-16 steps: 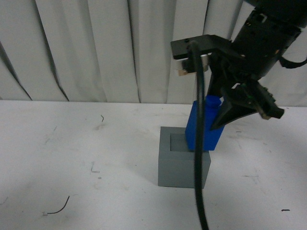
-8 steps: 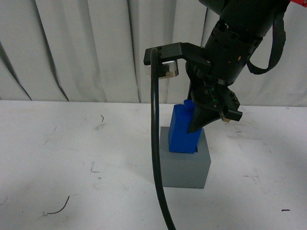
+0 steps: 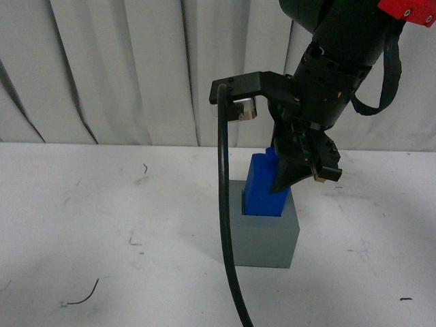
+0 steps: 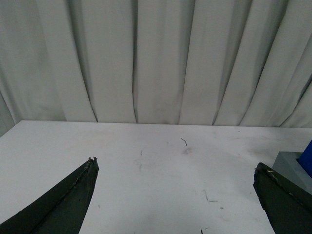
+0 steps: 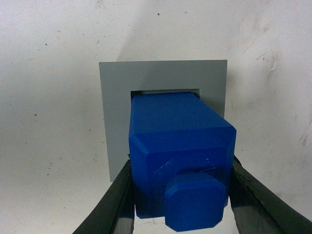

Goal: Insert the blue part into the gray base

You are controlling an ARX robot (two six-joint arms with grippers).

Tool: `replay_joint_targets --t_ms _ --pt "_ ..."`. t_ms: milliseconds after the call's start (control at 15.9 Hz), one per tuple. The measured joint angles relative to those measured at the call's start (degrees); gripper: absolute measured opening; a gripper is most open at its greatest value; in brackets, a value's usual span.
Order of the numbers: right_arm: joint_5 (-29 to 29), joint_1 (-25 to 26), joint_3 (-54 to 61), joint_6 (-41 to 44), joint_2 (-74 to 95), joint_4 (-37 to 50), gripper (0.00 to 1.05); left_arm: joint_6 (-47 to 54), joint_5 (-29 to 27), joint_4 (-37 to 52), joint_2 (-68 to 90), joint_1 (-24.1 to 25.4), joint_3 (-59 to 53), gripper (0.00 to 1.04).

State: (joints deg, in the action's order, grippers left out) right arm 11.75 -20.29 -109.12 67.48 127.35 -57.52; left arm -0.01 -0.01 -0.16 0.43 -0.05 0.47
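Note:
My right gripper (image 3: 289, 178) is shut on the blue part (image 3: 263, 186), a bright blue block with a square knob (image 5: 195, 201) on top. The block's lower end sits in the square recess of the gray base (image 3: 262, 238), a matte gray cube on the white table; the block leans slightly. In the right wrist view the blue part (image 5: 178, 141) fills the recess of the gray base (image 5: 114, 97), with my gripper (image 5: 179, 195) clamped on both its sides. My left gripper (image 4: 175, 168) is open and empty over bare table; the gray base (image 4: 290, 165) and a blue sliver (image 4: 308, 156) show at that view's edge.
The white table (image 3: 102, 218) carries scuff marks and a small dark wire scrap (image 3: 82, 296) near its front left. A black cable (image 3: 226, 225) hangs from my right arm in front of the gray base. A pleated white curtain (image 3: 122, 68) closes off the back.
My right gripper has carried the blue part leftward from over the right side of the gray base to over its recess, then lowered it so its lower end sits inside. The base has not moved.

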Motion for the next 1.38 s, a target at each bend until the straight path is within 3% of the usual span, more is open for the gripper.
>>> replay_joint_targets --t_ms 628,879,942,1005,1068,1130,1256,1382 --pt "-0.42 -0.48 1.14 0.07 0.0 0.9 0.46 0.0 0.0 -0.02 0.0 0.0 0.0 0.98" --pt "-0.39 -0.72 1.2 0.31 0.0 1.57 0.64 0.0 0.0 -0.02 0.0 0.0 0.0 0.98" --pt "-0.37 -0.72 1.22 0.35 -0.02 1.66 0.71 0.0 0.0 0.0 0.0 0.0 0.0 0.98" --pt "-0.13 -0.7 1.33 0.55 -0.35 1.49 0.86 0.0 0.0 -0.02 0.0 0.0 0.0 0.98" --pt "2.56 -0.15 2.56 0.5 -2.82 1.73 0.97 0.02 0.0 0.0 0.0 0.0 0.0 0.98" --pt "7.34 2.16 5.31 0.48 -7.02 4.02 0.98 0.0 0.0 -0.02 0.0 0.0 0.0 0.98" --pt "11.04 4.68 8.02 -0.31 -10.38 8.66 0.98 0.0 0.0 0.0 0.0 0.0 0.0 0.98" --pt "19.04 9.31 15.43 -5.01 -16.79 23.32 0.98 0.0 0.0 0.0 0.0 0.0 0.0 0.98"
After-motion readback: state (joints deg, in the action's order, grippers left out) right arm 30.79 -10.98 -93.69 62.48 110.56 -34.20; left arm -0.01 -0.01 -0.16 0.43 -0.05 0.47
